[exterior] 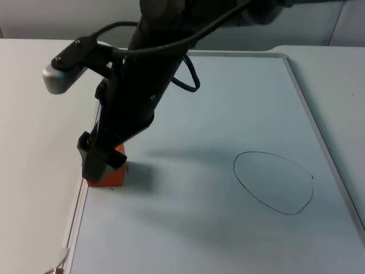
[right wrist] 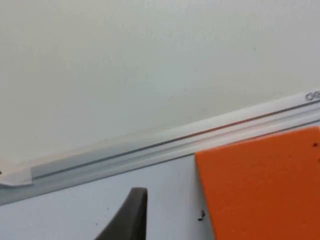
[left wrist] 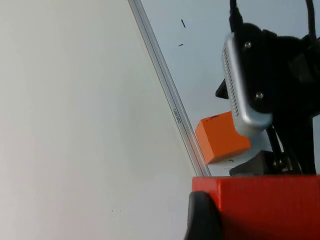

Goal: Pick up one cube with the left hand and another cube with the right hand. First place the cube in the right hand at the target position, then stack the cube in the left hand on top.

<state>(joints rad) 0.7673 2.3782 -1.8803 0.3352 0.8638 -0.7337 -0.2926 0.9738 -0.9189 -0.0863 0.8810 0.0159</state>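
An orange cube [exterior: 111, 174] rests on the whiteboard next to its left frame edge. My right gripper [exterior: 102, 162] has reached across the board and hangs low over this cube. In the right wrist view the orange cube [right wrist: 262, 187] lies beside one black fingertip [right wrist: 127, 215] with a gap between them, so the gripper is open. My left gripper [left wrist: 255, 220] is shut on a red cube [left wrist: 260, 200], held above the table to the left of the board. From there the orange cube [left wrist: 222, 137] shows below the right arm.
A hand-drawn oval outline [exterior: 274, 181] marks a spot on the right part of the whiteboard [exterior: 194, 217]. The board's metal frame [exterior: 77, 205] runs along its left side, with bare white table [exterior: 34, 171] beyond it.
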